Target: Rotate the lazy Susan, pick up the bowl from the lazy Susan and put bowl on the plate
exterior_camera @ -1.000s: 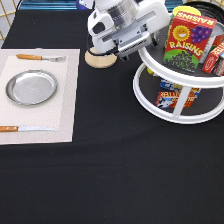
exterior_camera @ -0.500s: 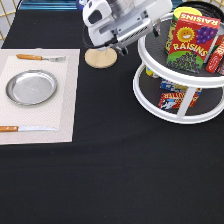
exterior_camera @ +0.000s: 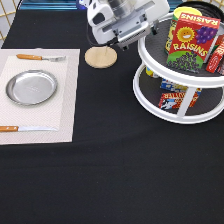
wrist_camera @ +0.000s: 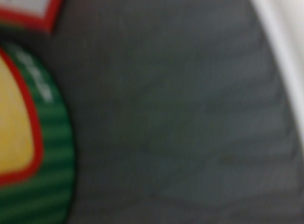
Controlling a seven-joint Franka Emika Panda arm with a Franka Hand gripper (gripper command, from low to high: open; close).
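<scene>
**Reaching for the bowl, plate unfilled**

On the counter's left the silver plate (exterior_camera: 31, 87) lies bare. The pincer (exterior_camera: 137, 35) hovers at the left rim of the lazy Susan (exterior_camera: 150, 55); it is open. The bowl (exterior_camera: 192, 10) seems to sit at the top tier's back, behind the raisin box (exterior_camera: 192, 42), apart from the pincer. A grasp calls for clearing that box.

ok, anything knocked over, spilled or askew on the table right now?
Nothing stands out. Plate sits flat on the placemat between fork and knife; raisin box upright on the lazy Susan.
</scene>
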